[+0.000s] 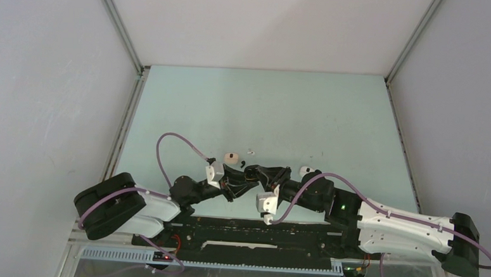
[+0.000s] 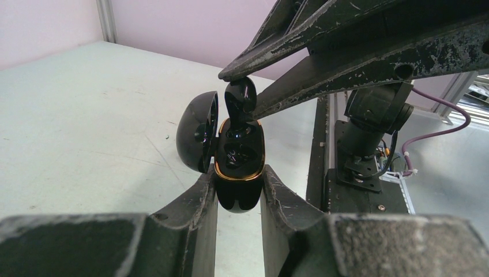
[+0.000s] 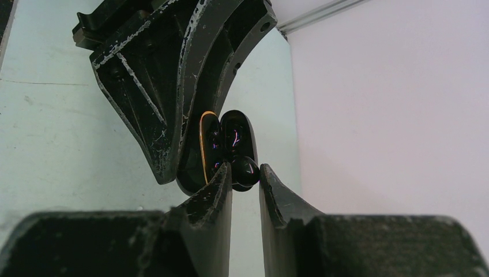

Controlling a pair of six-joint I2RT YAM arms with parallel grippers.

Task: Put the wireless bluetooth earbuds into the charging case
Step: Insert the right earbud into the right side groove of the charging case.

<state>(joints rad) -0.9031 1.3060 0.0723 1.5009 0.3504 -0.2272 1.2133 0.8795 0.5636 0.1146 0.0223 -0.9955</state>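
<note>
Pinching a tiny glossy black plastic earbud point(image 3: 247, 172) between the narrowed fingers of the right gripper point(image 3: 245, 171), right at the mouth of a glossy black oval charging case with a gold rim point(image 2: 239, 151). Clamping that case by its lower body in the left gripper point(image 2: 239, 179), fingers pressing on both sides, hinged lid point(image 2: 195, 134) standing open to one side. Showing, from the left wrist alone, the open well facing the camera and the earbud hanging at its upper rim, not seated. Showing, from the right wrist alone, the case edge-on, gold rim just beside the bud. Revealing, from above alone, both arms meeting well above the pale green desk point(image 1: 295, 109) near its front edge, plus a small white rounded item point(image 1: 231, 157) and a second white item point(image 1: 305, 171) lying just beyond the grippers, too small for telling more.
</note>
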